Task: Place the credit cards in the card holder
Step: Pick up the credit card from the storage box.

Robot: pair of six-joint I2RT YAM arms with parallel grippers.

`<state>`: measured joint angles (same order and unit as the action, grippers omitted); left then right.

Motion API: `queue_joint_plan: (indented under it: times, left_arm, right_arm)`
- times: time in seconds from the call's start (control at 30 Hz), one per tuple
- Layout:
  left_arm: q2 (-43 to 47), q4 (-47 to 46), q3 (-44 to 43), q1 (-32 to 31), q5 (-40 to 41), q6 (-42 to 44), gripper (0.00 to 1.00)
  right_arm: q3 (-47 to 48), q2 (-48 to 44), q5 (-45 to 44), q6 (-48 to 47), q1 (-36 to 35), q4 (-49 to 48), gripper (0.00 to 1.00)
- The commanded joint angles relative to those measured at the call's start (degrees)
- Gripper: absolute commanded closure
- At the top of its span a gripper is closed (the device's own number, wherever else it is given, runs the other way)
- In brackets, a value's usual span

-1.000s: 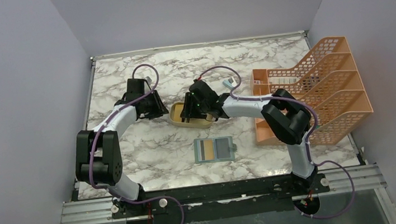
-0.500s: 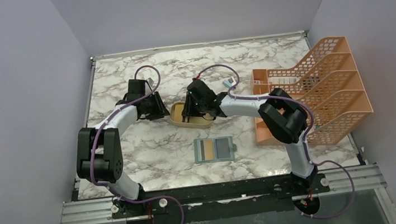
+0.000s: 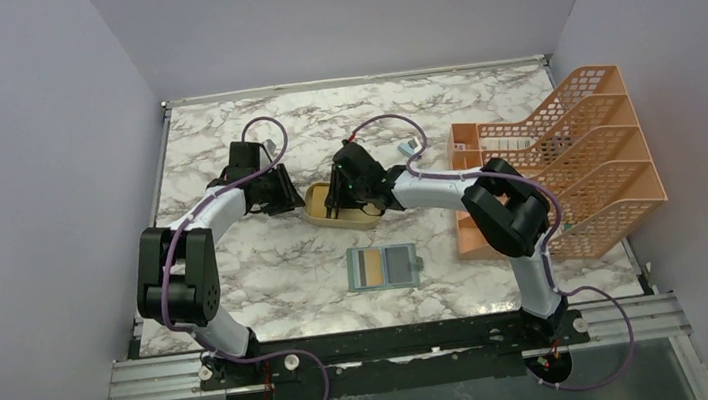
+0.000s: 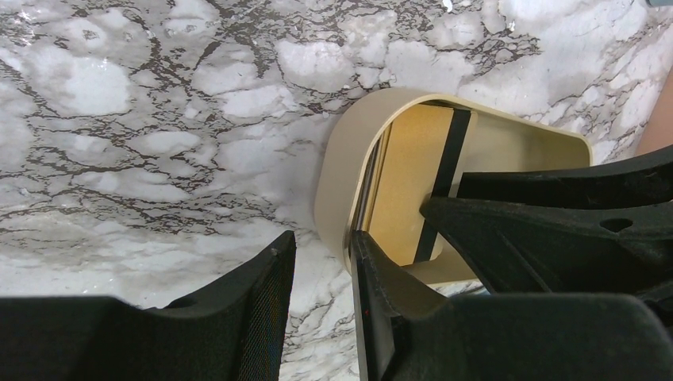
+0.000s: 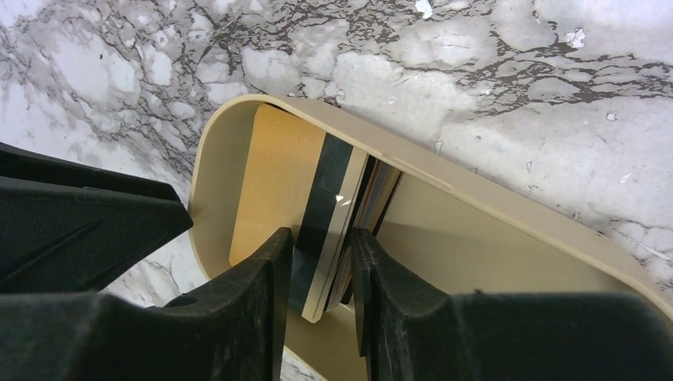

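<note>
Several credit cards (image 5: 337,218) stand on edge in the tan oval dish (image 3: 319,206), a tan one with a black stripe (image 4: 405,182) at the front. My right gripper (image 5: 317,238) reaches down into the dish (image 5: 508,238) and is still part open around the stack, one finger on each side. At the dish's left end my left gripper (image 4: 321,238) is part open around the end wall (image 4: 337,190), one finger outside and one inside. From above, both grippers (image 3: 288,202) (image 3: 345,204) meet at the dish. The card holder (image 3: 383,266) lies open nearer the arms' bases, a tan card (image 3: 370,268) in its left pocket.
An orange mesh file rack (image 3: 568,166) fills the right side of the marble table (image 3: 267,270). A small blue-and-white gadget (image 3: 412,148) lies behind my right forearm. Purple walls close in the table on three sides.
My right gripper's fingers have closed in on the cards in the dish. Both arms have barely shifted and the card holder has stayed put.
</note>
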<state>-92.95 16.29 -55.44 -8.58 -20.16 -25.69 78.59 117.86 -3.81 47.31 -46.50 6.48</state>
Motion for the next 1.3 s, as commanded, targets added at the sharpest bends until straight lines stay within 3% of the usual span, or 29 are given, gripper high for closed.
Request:
queue_joint_plan:
  times: [0.0,0.13,0.27,0.33,0.57,0.8,0.93,1.27]
  left_arm:
    - [-0.65,-0.55,-0.04,0.32,-2.12,0.91,0.65]
    - [-0.92,-0.47,-0.11,0.30,-2.44,0.97,0.66]
    - [-0.84,-0.39,-0.28,0.32,-2.39,1.01,0.65]
    - [-0.83,-0.35,-0.25,0.30,-2.32,1.08,0.66]
    - [-1.10,-0.34,-0.24,0.32,-2.20,1.08,0.66]
    - [-1.10,-0.36,-0.11,0.27,-2.62,1.18,0.66]
    - [-0.93,-0.30,-0.11,0.32,-2.63,1.25,0.66]
    - [1.15,1.46,-0.80,0.32,-0.85,-0.54,0.65]
  right_arm:
    - [-0.74,-1.36,-4.85,-2.13,-0.24,2.52,0.69]
    - [-1.24,-1.76,-5.30,-2.39,-0.25,2.09,0.73]
    - [-0.43,-1.58,-6.53,-2.75,-0.26,3.69,0.62]
    - [-0.67,-1.79,-6.80,-2.90,-0.26,3.72,0.62]
    - [-1.92,-2.44,-6.09,-3.71,-0.10,2.35,0.73]
    - [-1.87,-3.11,-6.03,-4.61,0.40,2.97,0.75]
    - [-2.44,-4.34,-4.97,-5.10,0.36,2.03,0.86]
    - [-4.43,-8.40,7.32,-4.07,1.00,-3.71,0.99]
